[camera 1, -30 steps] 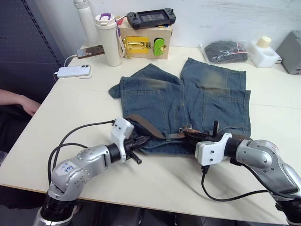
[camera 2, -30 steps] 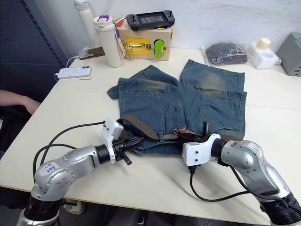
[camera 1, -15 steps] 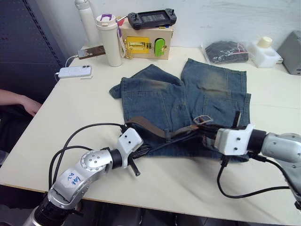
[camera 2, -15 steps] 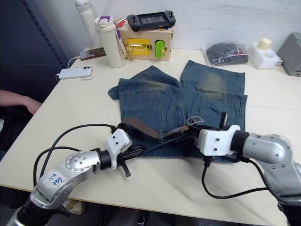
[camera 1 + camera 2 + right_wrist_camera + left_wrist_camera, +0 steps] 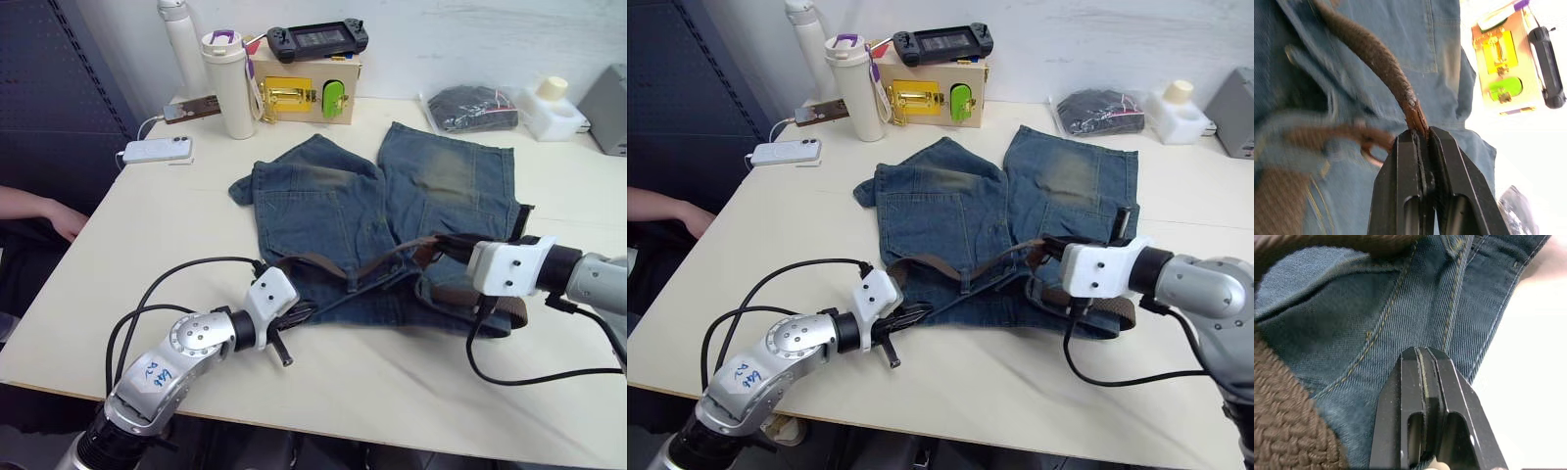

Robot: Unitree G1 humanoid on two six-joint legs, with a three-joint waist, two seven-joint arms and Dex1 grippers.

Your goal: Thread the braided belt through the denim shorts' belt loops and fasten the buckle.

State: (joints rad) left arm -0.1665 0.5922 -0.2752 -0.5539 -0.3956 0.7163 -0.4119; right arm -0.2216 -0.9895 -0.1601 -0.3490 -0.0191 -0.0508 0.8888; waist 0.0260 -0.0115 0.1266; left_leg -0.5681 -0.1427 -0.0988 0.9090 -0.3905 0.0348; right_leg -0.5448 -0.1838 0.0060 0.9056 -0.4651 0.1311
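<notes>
Right gripper (image 5: 1421, 134) pinches braided belt (image 5: 1371, 54); left gripper (image 5: 1422, 355) pins denim shorts (image 5: 441, 176).

Silver arms, white wrists, black cables

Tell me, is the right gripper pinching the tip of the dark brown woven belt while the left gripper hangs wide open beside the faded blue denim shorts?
Not quite: the left gripper is shut on the faded blue denim shorts, as the left wrist view shows. The right gripper does pinch the dark brown woven belt tip.
</notes>
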